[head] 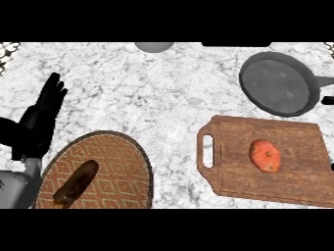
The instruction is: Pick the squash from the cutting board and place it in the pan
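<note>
You are looking at a bench (162, 88) lying under even, bright light from above. The pan (279, 83) is showing pale glare patches on its dark base. Only faint shadows are edging the cutting board (299, 181) and the left hand (35, 125).

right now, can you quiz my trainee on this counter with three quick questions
1. True or false: the squash lies in the pan.
2. Which hand rests open with fingers up? A left B right
3. Fill in: the dark brown item lies on the round patterned ____.

Key: 1 false, it sits on the cutting board. 2 A, the left hand. 3 mat.
</note>
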`<act>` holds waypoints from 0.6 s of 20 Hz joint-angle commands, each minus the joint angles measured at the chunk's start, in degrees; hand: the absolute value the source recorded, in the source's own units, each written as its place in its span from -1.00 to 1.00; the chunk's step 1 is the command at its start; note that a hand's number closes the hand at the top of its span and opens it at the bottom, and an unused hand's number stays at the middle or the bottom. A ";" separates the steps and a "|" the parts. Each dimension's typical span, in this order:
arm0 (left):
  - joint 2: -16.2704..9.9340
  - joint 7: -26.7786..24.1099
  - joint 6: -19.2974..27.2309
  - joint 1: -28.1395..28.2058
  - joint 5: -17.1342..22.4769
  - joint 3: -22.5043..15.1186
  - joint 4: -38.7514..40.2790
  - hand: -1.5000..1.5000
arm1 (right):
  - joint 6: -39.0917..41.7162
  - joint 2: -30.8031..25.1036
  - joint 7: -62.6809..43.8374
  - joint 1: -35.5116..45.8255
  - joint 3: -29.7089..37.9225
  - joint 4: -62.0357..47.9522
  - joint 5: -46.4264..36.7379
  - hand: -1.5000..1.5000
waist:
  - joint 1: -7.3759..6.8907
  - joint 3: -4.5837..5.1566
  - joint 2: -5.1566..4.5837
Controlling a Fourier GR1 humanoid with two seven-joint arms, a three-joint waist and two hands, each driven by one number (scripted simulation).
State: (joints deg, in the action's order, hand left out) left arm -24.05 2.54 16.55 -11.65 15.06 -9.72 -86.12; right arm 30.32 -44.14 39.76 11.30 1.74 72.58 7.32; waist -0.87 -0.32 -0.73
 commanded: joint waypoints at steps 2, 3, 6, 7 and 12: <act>2.51 0.49 0.22 -4.16 -0.94 -1.14 2.32 0.00 | 5.34 -8.13 11.61 6.54 -0.98 -7.94 -8.48 -1.00 | -0.68 0.12 -0.15; 1.81 -0.28 -0.33 -2.34 -0.18 -0.11 2.35 0.00 | 6.84 -12.95 12.77 4.73 -0.76 -5.56 -9.23 -1.00 | -0.22 0.17 0.08; 1.68 -0.74 0.10 -0.88 -0.86 0.08 1.53 0.00 | 4.71 -16.92 11.98 6.74 -4.18 -4.05 -13.97 -1.00 | -0.78 0.25 0.34; 2.17 -1.20 -1.32 -2.90 -0.38 0.31 4.35 0.00 | 5.76 -17.88 10.49 9.49 -4.33 -4.35 -13.32 -1.00 | -0.37 0.31 0.22; 1.39 -3.35 -3.60 -0.74 0.36 2.78 4.19 0.00 | 5.28 -15.87 7.22 15.63 -7.06 -4.62 -13.25 -1.00 | -0.51 0.34 0.49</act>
State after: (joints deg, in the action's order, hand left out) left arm -22.58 1.08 14.76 -13.54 14.79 -8.32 -82.77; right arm 28.26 -59.83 42.96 21.94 -3.88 68.90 -4.89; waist -1.29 -0.05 -0.37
